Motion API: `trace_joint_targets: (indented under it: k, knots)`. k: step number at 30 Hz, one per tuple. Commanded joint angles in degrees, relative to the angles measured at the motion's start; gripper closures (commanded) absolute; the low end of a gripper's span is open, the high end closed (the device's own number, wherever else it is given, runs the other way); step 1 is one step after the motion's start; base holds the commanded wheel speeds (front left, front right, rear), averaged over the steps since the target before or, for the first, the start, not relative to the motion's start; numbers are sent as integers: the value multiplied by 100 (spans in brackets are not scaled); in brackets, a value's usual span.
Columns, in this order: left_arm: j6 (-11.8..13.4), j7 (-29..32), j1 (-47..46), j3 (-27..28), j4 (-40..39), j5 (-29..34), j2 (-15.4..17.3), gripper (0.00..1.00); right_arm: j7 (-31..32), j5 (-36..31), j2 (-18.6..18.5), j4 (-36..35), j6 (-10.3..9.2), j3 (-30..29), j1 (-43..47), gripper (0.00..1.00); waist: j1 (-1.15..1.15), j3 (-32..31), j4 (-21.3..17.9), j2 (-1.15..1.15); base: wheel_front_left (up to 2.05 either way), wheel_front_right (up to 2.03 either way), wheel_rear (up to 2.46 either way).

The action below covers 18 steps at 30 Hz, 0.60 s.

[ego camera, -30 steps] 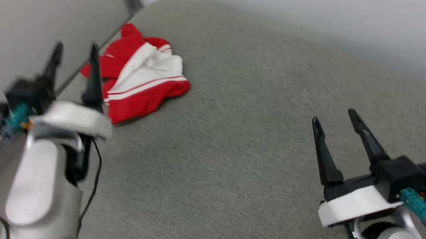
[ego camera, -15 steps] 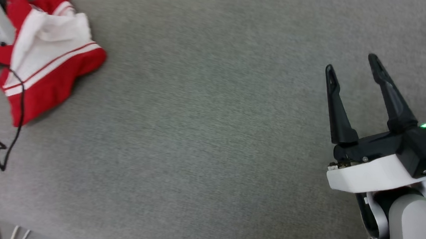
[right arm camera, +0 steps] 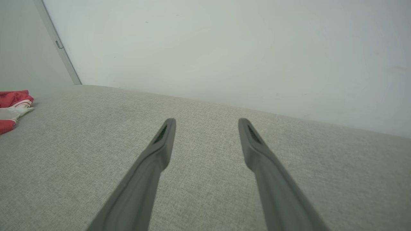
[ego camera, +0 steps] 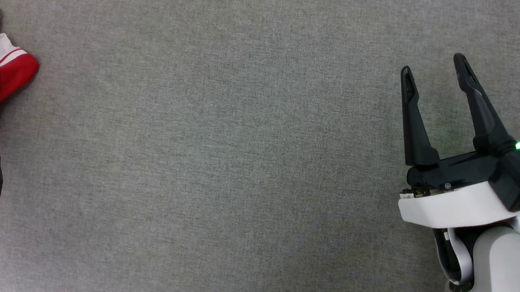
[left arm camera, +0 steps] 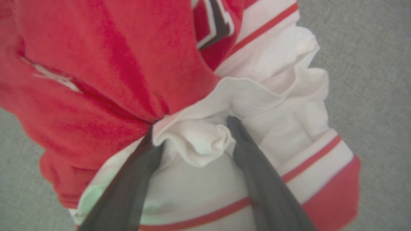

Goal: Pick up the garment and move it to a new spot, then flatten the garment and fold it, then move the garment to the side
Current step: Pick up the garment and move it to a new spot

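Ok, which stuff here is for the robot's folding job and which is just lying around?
For the job: red-and-white jersey T-shirt; left jaws, open either side of its white fold; right jaws, open and empty; grey fabric surface.
Just lying about: black cable loop; metal strip on the wall.

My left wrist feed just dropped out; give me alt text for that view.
The left end effector, open, straddles a bunched white fold of the crumpled red-and-white garment, which lies on a grey fabric surface. Dark, white-outlined lettering shows at the top.
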Motion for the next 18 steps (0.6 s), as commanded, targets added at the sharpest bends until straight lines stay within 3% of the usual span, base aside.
trace_joint_targets:
  k: [1,2,3,8,18]
  knots:
    - [-10,253,485,-83,303,-30,-293,29,-33,27,26,5,-2,-34,-113,0,0,-12,-1,0,0,0,0]
    - [-43,241,490,-79,265,-61,-311,74,-34,20,28,22,-3,-50,-108,0,0,-33,5,0,0,0,0]
    - [-48,163,481,-75,214,-63,-305,100,-36,8,28,31,-3,-58,-103,0,0,-62,15,0,0,0,0]
    - [-136,-506,309,-157,-165,98,-131,100,-34,7,31,85,-2,-54,-47,0,0,-322,79,0,0,0,0]
    - [-248,-2401,-104,-333,-574,408,-183,100,-61,138,35,192,-3,-155,257,0,0,-1120,184,0,0,0,0]
